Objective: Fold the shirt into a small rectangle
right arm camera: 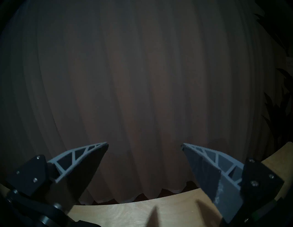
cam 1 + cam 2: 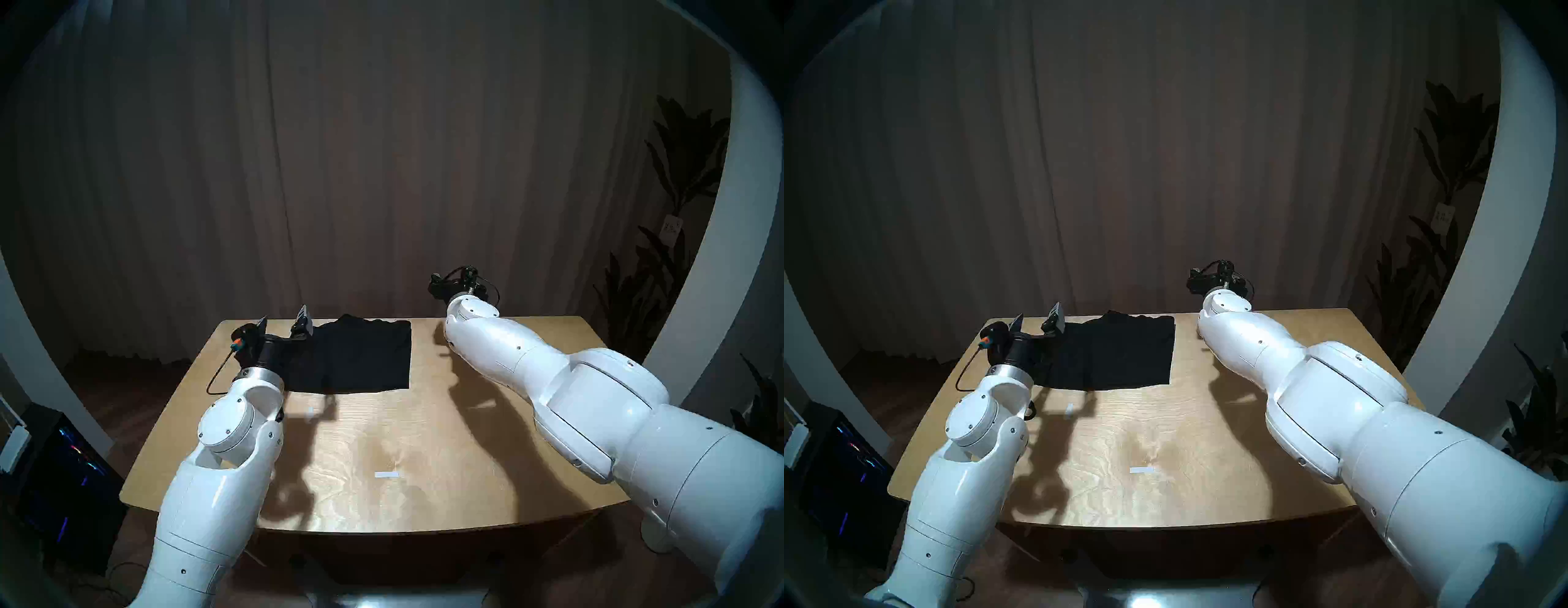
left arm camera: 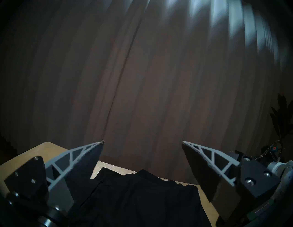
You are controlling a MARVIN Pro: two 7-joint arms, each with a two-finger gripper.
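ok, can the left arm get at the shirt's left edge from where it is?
Probably yes. The left gripper is open and empty, raised over the left side of the black shirt, which lies flat on the table. Nothing lies between them.

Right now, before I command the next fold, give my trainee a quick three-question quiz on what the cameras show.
1. True or false: the left gripper is clamped on the shirt.
2. Multiple choice: where on the table does the shirt lie? A) near edge, centre B) far edge, toward the robot's left C) far right corner
3. What does the right gripper hold?

Key:
1. False. Its jaws stand wide apart above the cloth, with nothing between them.
2. B. The shirt lies flat, roughly rectangular, against the far edge and left of centre.
3. Nothing. Its jaws are spread with only the curtain visible between them.
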